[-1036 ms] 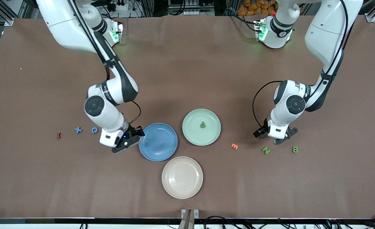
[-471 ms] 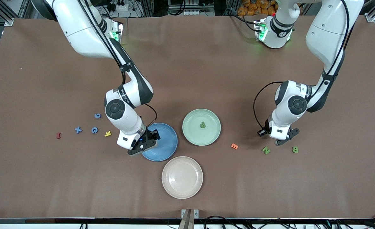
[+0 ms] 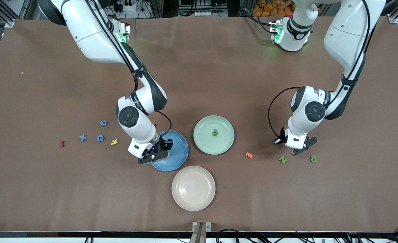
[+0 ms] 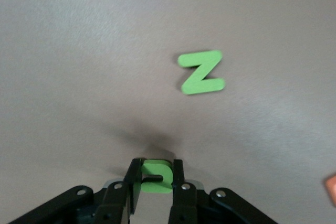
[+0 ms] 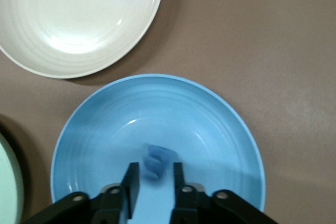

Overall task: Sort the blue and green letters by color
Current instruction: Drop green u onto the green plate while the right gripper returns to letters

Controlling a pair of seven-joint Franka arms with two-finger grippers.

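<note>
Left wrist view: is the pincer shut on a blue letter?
No, the left pincer is shut on a green letter, not a blue one.

bench cover: brown matt sheet (image 3: 219,74), cloth-like, faintly creased
blue round plate (image 5: 220,124): smooth, glossy, fine ridged rings
cream round plate (image 5: 79,19): glossy, same ringed finish
green flat letter N (image 4: 202,72): matt, foam-like, soft edges
left hand (image 4: 156,184): matt black plastic, small metal screws
arm shells: glossy white plastic

Three plates (image 3: 213,151) mid-table; letters (image 3: 100,138) lie toward both ends, one prob. in a plate.
</note>
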